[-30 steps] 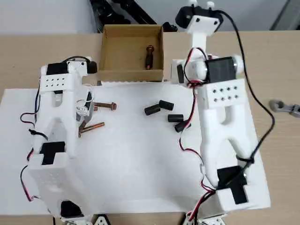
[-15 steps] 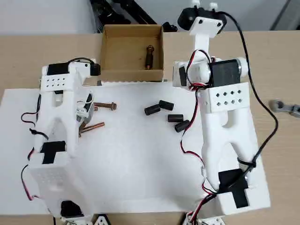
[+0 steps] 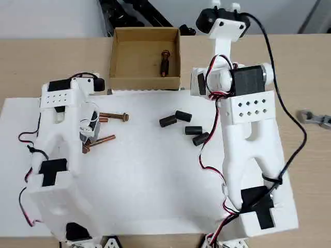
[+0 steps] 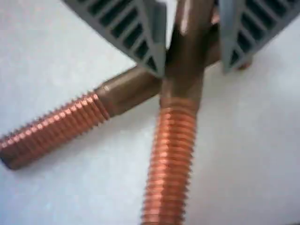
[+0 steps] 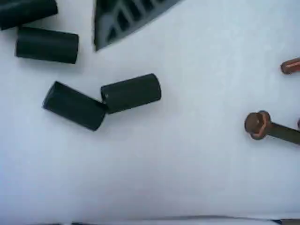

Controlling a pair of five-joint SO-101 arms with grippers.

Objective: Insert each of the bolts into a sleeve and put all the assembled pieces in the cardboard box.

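Note:
My left gripper (image 4: 192, 70) is open over a copper bolt (image 4: 176, 140), whose threaded end points away from the fingers (image 4: 136, 33). A second bolt (image 4: 61, 126) lies crossed under it on the white sheet. From above, that gripper (image 3: 89, 126) sits over the bolts (image 3: 101, 140), and another bolt (image 3: 115, 117) lies just beyond. Several black sleeves (image 3: 168, 121) lie mid-sheet, also seen as sleeves (image 5: 131, 93) in the right wrist view. My right gripper (image 3: 198, 82) hangs open near the cardboard box (image 3: 119, 57), one finger (image 5: 122, 18) showing. An assembled piece (image 3: 165, 62) lies in the box.
The white sheet (image 3: 155, 186) covers the table between the arms, with free room toward the near edge. A metal tool (image 3: 310, 118) lies on the bare wood at the far right. Red and black cables (image 3: 209, 139) trail beside the right arm.
The left arm has shifted left and toward the near edge, uncovering more of the bolts. The right arm drew slightly right a second ago and has since held still.

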